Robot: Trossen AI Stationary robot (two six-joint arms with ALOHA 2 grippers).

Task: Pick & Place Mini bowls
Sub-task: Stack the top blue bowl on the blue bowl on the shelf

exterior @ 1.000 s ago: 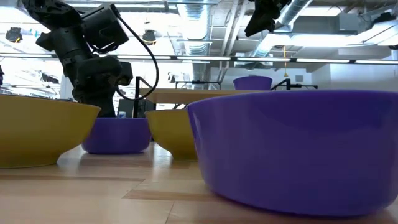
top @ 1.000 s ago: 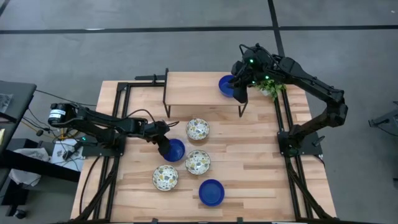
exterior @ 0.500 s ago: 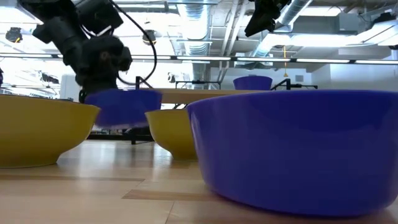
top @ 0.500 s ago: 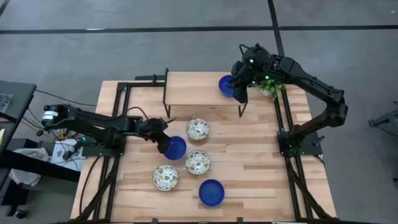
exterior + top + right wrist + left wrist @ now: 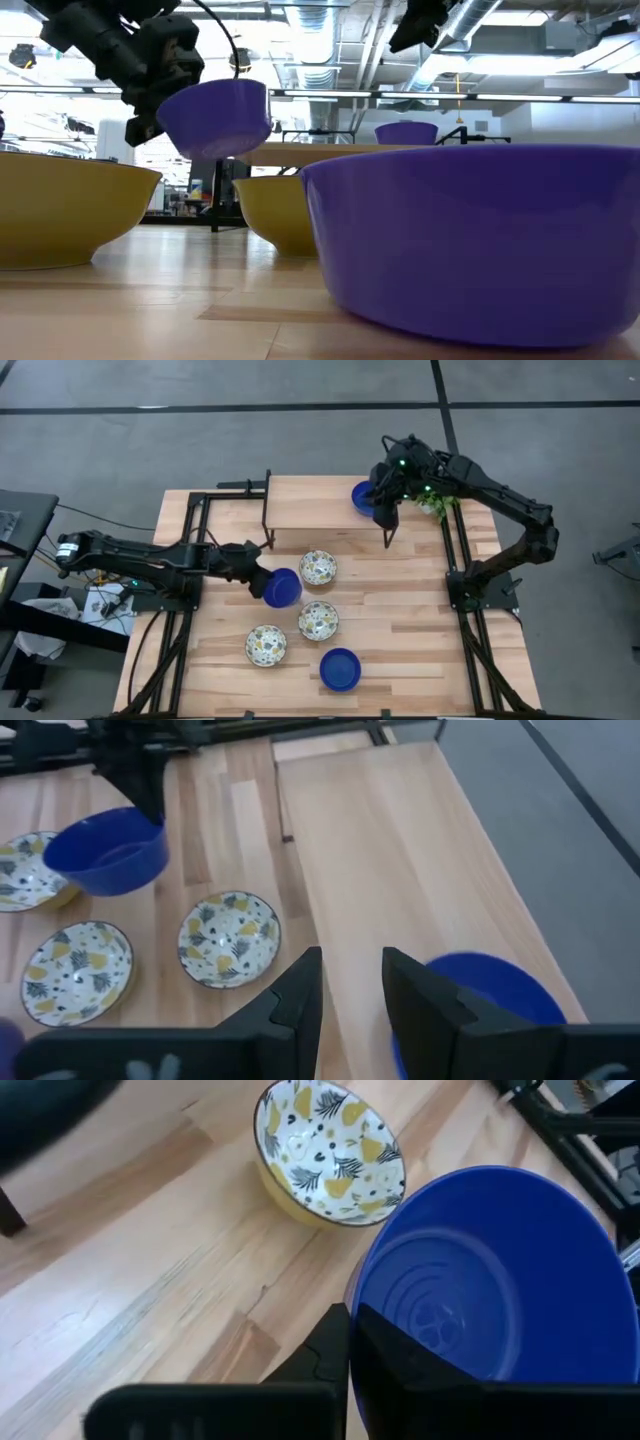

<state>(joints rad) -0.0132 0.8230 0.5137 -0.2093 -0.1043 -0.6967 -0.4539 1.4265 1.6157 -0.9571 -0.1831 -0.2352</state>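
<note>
Cobalt-blue bowl [image 5: 283, 588] clamped by its rim in the left gripper [image 5: 258, 577], lifted clear of the wooden table [image 5: 420, 610] and tilted, mouth partly toward the camera overhead; round, so no long axis to speak of. Seen in the low view as a blue bowl [image 5: 215, 118] hanging in the air, rim tipped, base lower and angled toward the near side. In the left wrist view, inside of that bowl [image 5: 480, 1280] facing the lens, dark fingers [image 5: 330, 1355] pinched together on its edge.

Three speckled bowls sitting upright on the table, mouths up: one [image 5: 318, 568] just beside the lifted bowl, one [image 5: 318, 620] nearer the front edge, one [image 5: 266, 645] further toward the left front. Second blue bowl [image 5: 340, 669] upright near the front edge, well apart from the rest and filling the low view's foreground [image 5: 480, 240].

Third blue bowl [image 5: 364, 497] resting upright on the raised wooden shelf [image 5: 320, 505] at the back of the table, at its right end. Right gripper [image 5: 384, 510] hovering over that bowl's right edge, fingers [image 5: 300, 995] parted with a plain gap between them and nothing held; blue bowl [image 5: 480, 995] on the shelf just beyond one fingertip. Green plant [image 5: 437, 502] behind the right arm, near the table's back right corner.
</note>
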